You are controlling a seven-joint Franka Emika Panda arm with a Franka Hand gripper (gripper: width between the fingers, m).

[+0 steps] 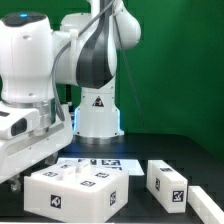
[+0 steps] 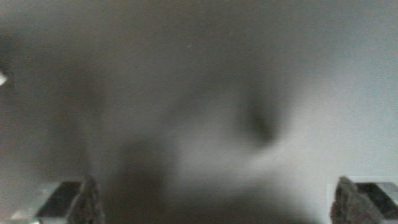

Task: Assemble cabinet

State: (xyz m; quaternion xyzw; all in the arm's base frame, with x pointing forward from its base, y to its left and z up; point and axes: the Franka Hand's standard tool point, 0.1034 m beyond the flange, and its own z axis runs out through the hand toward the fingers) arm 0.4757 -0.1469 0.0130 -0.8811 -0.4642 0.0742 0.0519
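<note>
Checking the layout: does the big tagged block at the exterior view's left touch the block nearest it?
No: bare black table shows between the big block and the nearest block.

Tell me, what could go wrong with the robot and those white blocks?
1. The wrist view is a grey blur, so the open hand may be aiming blind and could miss.
2. The arm hangs near the big cabinet block, so it might bump it towards the smaller block.

Table (image 1: 165, 152): cabinet parts (image 1: 75, 190), marker board (image 1: 100, 164)
</note>
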